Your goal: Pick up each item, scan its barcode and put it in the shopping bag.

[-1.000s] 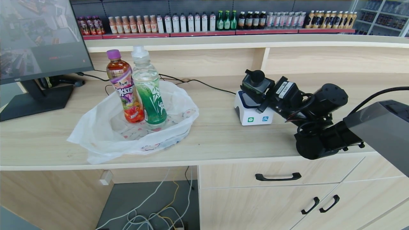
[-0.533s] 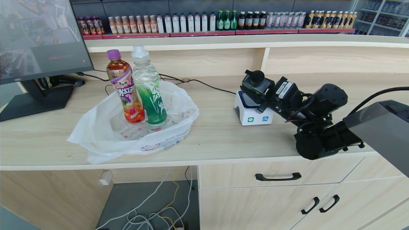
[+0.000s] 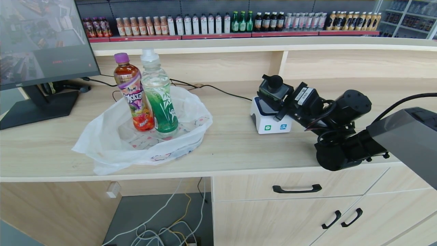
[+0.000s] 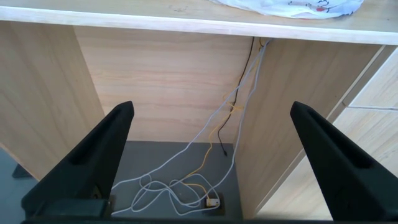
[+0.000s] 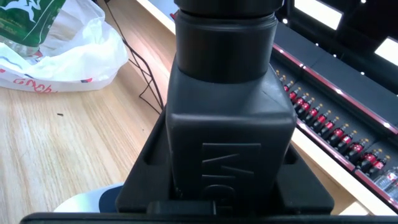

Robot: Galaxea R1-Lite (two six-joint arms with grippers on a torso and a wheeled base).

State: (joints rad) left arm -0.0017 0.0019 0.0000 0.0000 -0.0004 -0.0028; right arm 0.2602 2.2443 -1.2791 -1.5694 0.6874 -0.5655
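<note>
A thin white plastic shopping bag lies spread open and crumpled on the pale wooden counter, its rim slumped low all round and a red print showing on its floor. Two drinks bottles stand upright inside it, touching side by side. One is a brown tea bottle with a purple cap and a bright red-and-purple label. The other, on the robot's right of it, is a clear bottle with a green label and a pale cap. Well apart from the bag, further to the robot's right, a small white box scanner with a dark top sits on the counter, partly hidden.
</note>
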